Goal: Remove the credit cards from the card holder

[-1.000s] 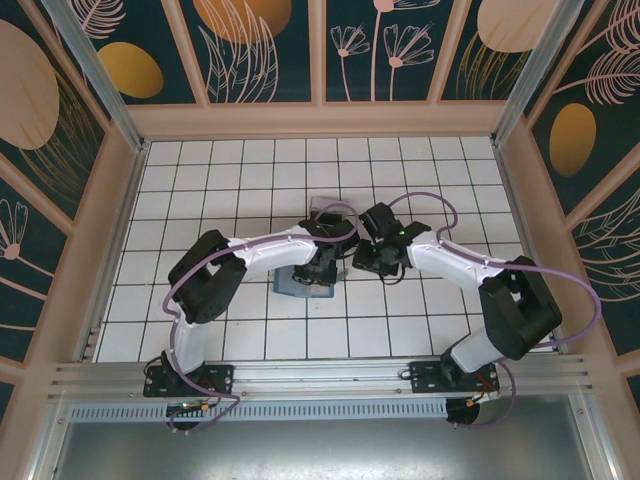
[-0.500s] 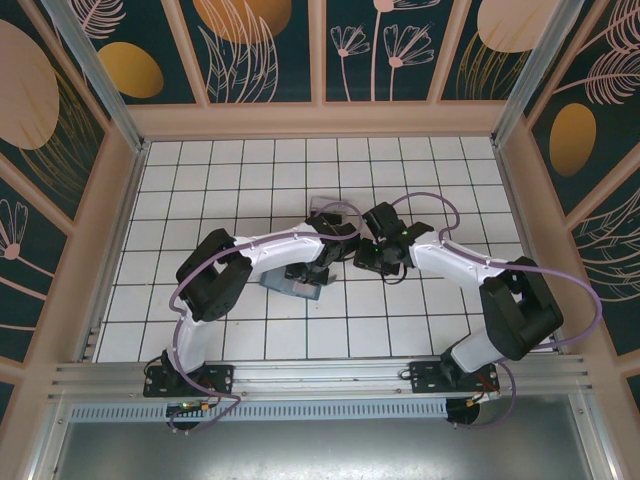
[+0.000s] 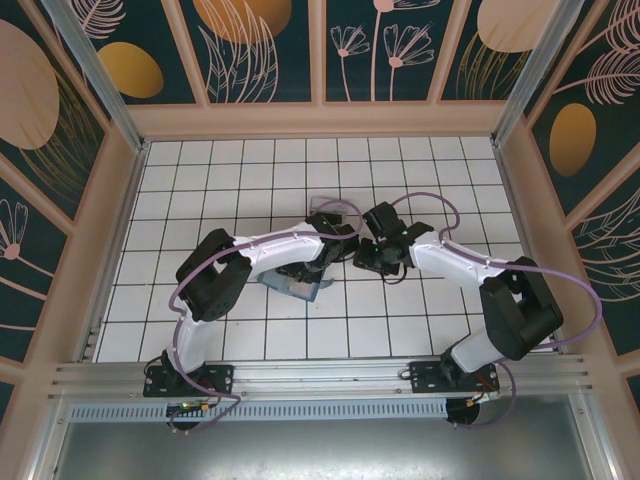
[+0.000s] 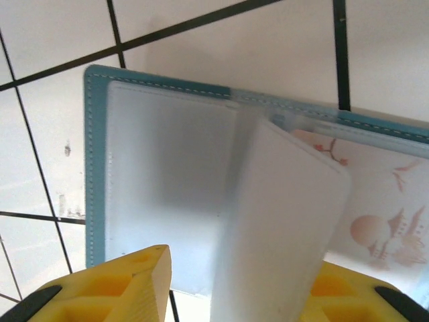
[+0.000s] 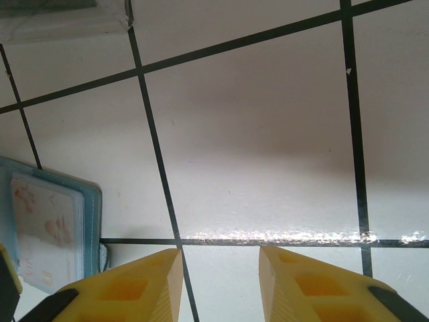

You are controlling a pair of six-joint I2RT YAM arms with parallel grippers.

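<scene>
Card holder (image 3: 293,285) lies open on the white tiled worktop (image 3: 200,190), near the centre and on the near side of the clear tray (image 3: 325,210). The left gripper (image 3: 318,268) stands directly over it. In the left wrist view, the card holder (image 4: 97,168) shows a teal border around a grey inner pocket. A pale printed card (image 4: 385,228) sits in its other half. A pale rounded leaf (image 4: 281,221) rises between the fingers of the left gripper (image 4: 238,268). That gripper stands partly open, with a gap beside the leaf, so the leaf is not clamped. The right gripper (image 5: 221,258), to the right of the card holder, stands partly open over bare tile and holds nothing.
</scene>
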